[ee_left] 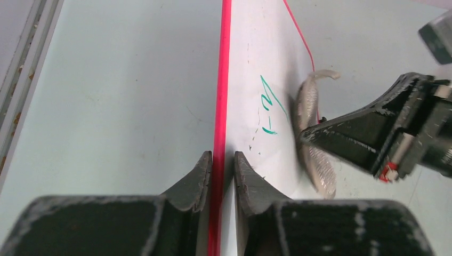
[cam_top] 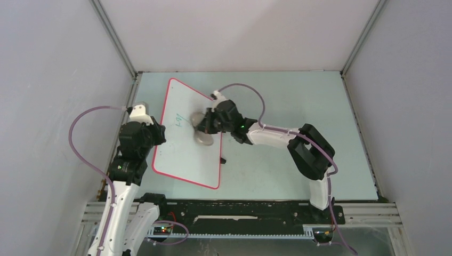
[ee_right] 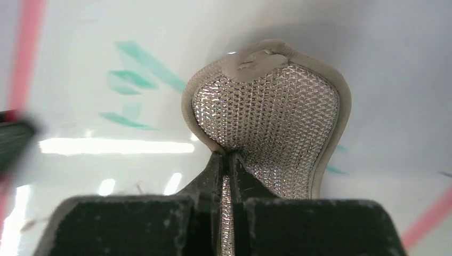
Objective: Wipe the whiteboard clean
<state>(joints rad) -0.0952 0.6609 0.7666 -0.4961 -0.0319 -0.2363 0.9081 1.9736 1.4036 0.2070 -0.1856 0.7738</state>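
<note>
The whiteboard (cam_top: pixel 186 152), white with a red-pink rim, is held aslant over the table, left of centre. Green handwriting (cam_top: pixel 179 120) shows near its left edge; it also shows in the left wrist view (ee_left: pixel 273 106) and the right wrist view (ee_right: pixel 133 80). My left gripper (ee_left: pixel 222 162) is shut on the board's rim (ee_left: pixel 219 122) at its left edge. My right gripper (ee_right: pixel 228 160) is shut on a grey knobbly cloth pad (ee_right: pixel 266 117) and holds it against the board just right of the writing. The pad also shows in the top view (cam_top: pixel 201 130).
A black clip (cam_top: pixel 223 159) sits on the board's right edge. The pale green table (cam_top: pixel 298 106) extends to the right and back. Grey walls and metal frame posts enclose the table on three sides.
</note>
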